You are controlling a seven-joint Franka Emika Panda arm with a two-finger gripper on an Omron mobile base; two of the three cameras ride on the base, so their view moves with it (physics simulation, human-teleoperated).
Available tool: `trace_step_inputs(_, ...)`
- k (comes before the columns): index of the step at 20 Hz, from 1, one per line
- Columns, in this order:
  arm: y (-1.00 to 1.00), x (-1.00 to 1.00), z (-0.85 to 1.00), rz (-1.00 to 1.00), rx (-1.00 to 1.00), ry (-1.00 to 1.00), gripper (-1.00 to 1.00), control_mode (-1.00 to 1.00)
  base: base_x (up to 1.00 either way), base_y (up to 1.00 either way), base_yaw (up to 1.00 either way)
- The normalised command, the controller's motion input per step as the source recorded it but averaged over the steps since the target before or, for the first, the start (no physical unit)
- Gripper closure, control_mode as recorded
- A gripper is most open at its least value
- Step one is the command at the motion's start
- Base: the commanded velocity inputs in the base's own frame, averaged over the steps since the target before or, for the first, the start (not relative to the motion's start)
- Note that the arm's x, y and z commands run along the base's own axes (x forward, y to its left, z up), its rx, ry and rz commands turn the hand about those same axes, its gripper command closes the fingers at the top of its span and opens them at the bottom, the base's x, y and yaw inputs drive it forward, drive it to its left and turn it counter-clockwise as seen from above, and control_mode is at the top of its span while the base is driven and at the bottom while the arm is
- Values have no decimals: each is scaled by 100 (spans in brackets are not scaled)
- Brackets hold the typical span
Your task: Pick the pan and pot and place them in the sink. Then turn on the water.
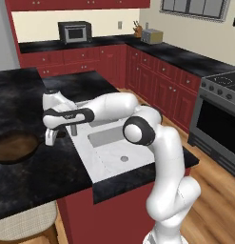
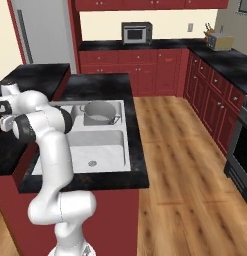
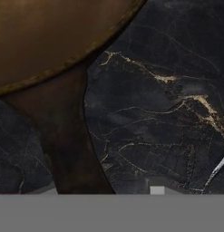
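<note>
Black marbled counter (image 1: 24, 186) carried the pan (image 1: 14, 147) at its left edge in the left base view; the gripper (image 1: 51, 138) hung low just right of the pan's rim, over the strip between pan and sink (image 1: 114, 157). We could not tell from here whether the jaws stood apart or together.

Right base view: the pot (image 2: 99, 113) sat already in the sink's far basin (image 2: 70, 111), the near basin bare. Arm reached left toward the counter edge.

Hand view: the pan's brown bowl (image 3: 50, 36) filled the top, its dark handle (image 3: 70, 149) running down to the bottom edge toward the hand. Fingertips hidden; grip unconfirmed.

We judged the step a handle grasp: centre on the handle, clamp squarely, lift level before swinging toward the free basin.
</note>
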Motion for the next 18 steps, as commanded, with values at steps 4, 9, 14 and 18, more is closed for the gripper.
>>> trace_step_inputs(4, 0, 0, 0, 0, 0, 0, 100, -100, 0, 0, 0)
trace_step_inputs(9, 0, 0, 8, 0, 0, 1, 100, -100, 0, 0, 0)
trace_step_inputs(14, 0, 0, 39, 0, 0, 2, 100, -100, 0, 0, 0)
trace_step_inputs(18, 0, 0, 51, 0, 0, 0, 100, -100, 0, 0, 0)
